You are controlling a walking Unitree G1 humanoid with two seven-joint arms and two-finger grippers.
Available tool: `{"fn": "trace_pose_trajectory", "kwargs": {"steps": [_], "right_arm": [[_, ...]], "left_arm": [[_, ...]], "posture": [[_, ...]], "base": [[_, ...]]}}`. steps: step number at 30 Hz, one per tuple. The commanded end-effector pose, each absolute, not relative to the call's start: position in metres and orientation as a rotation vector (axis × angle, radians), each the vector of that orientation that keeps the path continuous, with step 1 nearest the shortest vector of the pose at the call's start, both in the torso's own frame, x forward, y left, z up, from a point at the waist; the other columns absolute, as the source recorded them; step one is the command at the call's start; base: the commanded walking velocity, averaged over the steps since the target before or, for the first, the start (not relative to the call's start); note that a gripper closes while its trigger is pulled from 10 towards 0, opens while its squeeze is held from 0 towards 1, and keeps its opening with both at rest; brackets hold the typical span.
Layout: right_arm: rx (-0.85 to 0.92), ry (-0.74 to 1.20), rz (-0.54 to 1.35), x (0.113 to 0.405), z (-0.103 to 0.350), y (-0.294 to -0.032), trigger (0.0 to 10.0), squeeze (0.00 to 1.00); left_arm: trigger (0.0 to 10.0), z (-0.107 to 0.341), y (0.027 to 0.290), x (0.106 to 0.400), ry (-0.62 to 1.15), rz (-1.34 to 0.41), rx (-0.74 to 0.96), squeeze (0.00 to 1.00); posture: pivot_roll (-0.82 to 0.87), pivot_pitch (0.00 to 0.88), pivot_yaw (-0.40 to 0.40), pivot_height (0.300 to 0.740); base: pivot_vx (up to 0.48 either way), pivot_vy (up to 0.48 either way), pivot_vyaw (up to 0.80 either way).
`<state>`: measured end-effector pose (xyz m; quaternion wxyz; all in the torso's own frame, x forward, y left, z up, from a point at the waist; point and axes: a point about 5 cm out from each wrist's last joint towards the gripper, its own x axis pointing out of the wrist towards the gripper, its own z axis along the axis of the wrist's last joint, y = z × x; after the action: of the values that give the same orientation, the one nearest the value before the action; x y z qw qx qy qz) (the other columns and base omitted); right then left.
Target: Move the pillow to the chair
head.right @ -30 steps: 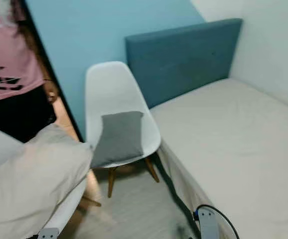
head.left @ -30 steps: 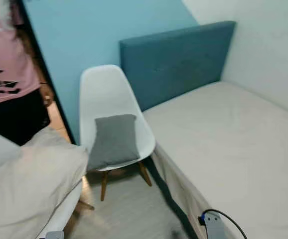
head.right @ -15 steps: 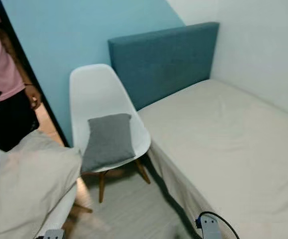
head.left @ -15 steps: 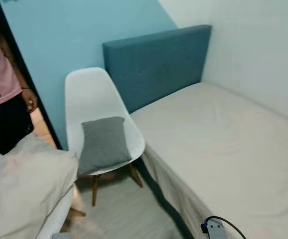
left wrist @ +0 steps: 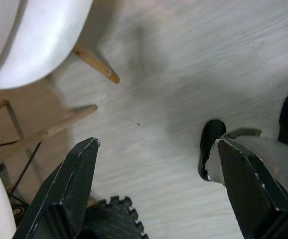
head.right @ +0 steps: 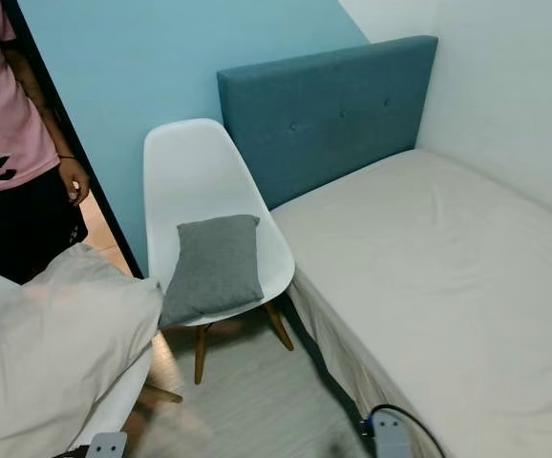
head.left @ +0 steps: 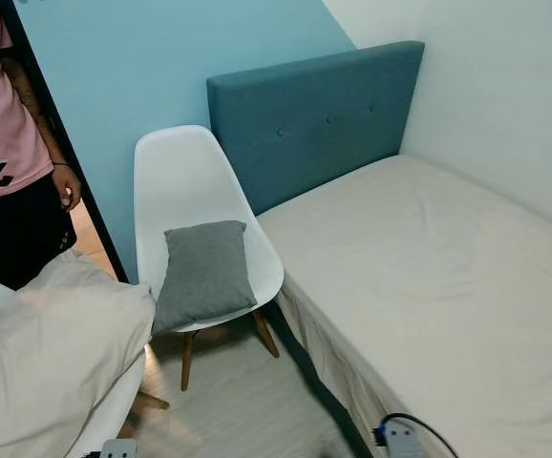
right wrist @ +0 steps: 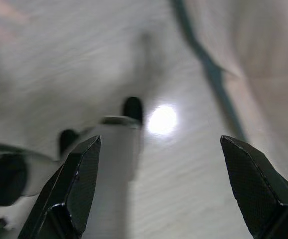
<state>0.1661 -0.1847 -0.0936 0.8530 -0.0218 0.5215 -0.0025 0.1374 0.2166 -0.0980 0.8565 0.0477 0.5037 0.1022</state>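
Note:
A small grey pillow point(head.left: 203, 274) lies on the seat of a white shell chair point(head.left: 184, 180) with wooden legs, standing beside the bed's head end. A large cream pillow point(head.left: 47, 358) rests on a second white chair point(head.left: 114, 410) at the near left. My left gripper point(left wrist: 156, 142) hangs open over the pale wood floor beside that chair's wooden legs point(left wrist: 96, 64), holding nothing. My right gripper point(right wrist: 160, 139) also hangs open above the floor, close to the bed's side.
A bed with a cream sheet point(head.left: 438, 286) and a teal headboard point(head.left: 314, 119) fills the right. A person in a pink shirt point(head.left: 4, 134) stands at the left by a doorway. A strip of floor point(head.left: 247, 401) runs between chairs and bed.
The camera has swung slightly, so the whole scene sits a little further right and is sharper. Pillows and chairs keep their places; my right gripper has moved a little sideways.

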Motion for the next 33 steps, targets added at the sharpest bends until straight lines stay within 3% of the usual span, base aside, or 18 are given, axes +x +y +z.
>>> {"fn": "trace_pose_trajectory", "kwargs": {"steps": [1, 9, 14, 22, 24, 26, 30, 33], "right_arm": [[-0.055, 1.070, 0.030, 0.171, -0.092, -0.176, 10.0, 0.00], [-0.067, 1.042, 0.070, 0.184, -0.088, -0.156, 10.0, 0.00], [-0.081, 1.024, 0.041, 0.189, -0.085, -0.160, 10.0, 0.00], [-0.066, 1.015, -0.039, 0.190, -0.081, -0.195, 10.0, 0.00], [-0.077, 1.023, -0.063, 0.184, -0.079, -0.221, 10.0, 0.00], [-0.077, 1.023, -0.063, 0.184, -0.079, -0.221, 10.0, 0.00], [-0.084, 1.029, -0.102, 0.174, -0.076, -0.250, 10.0, 0.00], [-0.095, 1.028, -0.103, 0.174, -0.076, -0.250, 10.0, 0.00]], "left_arm": [[10.0, -0.101, 0.218, 0.129, 1.092, 0.219, 0.094, 0.00], [10.0, -0.102, 0.221, 0.124, 1.098, 0.266, 0.039, 0.00], [10.0, -0.101, 0.222, 0.127, 1.086, 0.268, 0.022, 0.00], [10.0, -0.098, 0.225, 0.132, 1.072, 0.264, 0.016, 0.00], [10.0, -0.096, 0.228, 0.137, 1.061, 0.260, 0.022, 0.00], [10.0, -0.096, 0.228, 0.137, 1.061, 0.260, 0.022, 0.00], [10.0, -0.093, 0.232, 0.144, 1.044, 0.254, 0.032, 0.00], [10.0, -0.092, 0.234, 0.145, 1.044, 0.251, 0.041, 0.00]], "posture": [[0.09, 0.000, 0.019, 0.719], [0.09, 0.000, 0.015, 0.719], [0.09, 0.000, 0.023, 0.719], [0.10, 0.000, 0.024, 0.719], [0.09, 0.000, 0.024, 0.719], [0.09, 0.000, 0.024, 0.719], [0.09, 0.000, 0.023, 0.719], [0.08, 0.000, 0.031, 0.719]], "base": [[0.000, 0.000, 0.76], [0.000, 0.000, 0.79], [0.000, 0.000, 0.63], [0.000, 0.000, 0.00], [0.000, 0.000, 0.00], [0.000, 0.000, 0.00], [0.000, 0.000, 0.00], [0.000, 0.000, 0.00]]}}
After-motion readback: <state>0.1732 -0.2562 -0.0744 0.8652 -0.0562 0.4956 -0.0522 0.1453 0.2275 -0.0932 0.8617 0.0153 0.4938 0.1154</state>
